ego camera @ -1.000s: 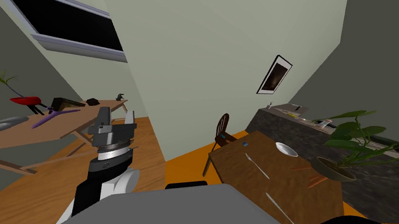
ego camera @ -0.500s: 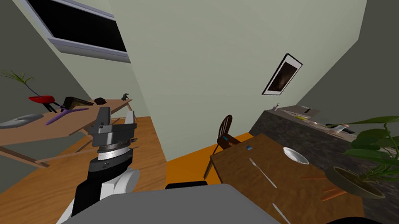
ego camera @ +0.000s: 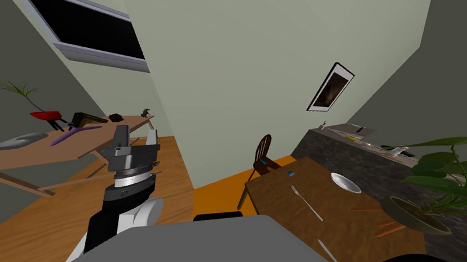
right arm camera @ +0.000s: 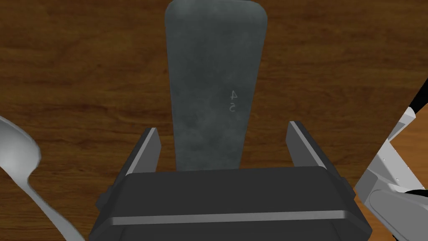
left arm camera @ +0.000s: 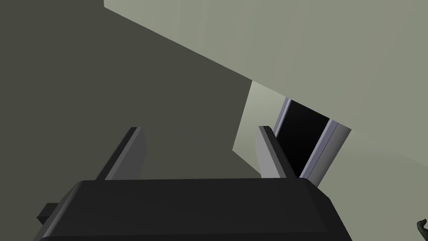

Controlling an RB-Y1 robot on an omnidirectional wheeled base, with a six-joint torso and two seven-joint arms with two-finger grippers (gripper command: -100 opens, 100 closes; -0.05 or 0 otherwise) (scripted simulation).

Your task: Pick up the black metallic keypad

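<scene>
keypad (right arm camera: 211, 83), dark grey, lies flat on brown wooden table (right arm camera: 83, 62).

Three counters are standing here: a light wooden counter (ego camera: 17, 157), a dark brown counter (ego camera: 275, 196), a dark stone counter (ego camera: 330, 155). The dark brown counter is carrying one white plate (ego camera: 346, 182), two silver utensils (ego camera: 307, 202), two orange sticks (ego camera: 364, 208) and one potted plant (ego camera: 413, 213). One dark grey keypad (right arm camera: 213, 83) is lying on brown wood. One chair (ego camera: 263, 152) is standing nearby.

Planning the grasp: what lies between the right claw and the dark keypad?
Nothing; the stretch is bare. The right wrist view shows the open right claw directly over the dark grey flat keypad.
</scene>
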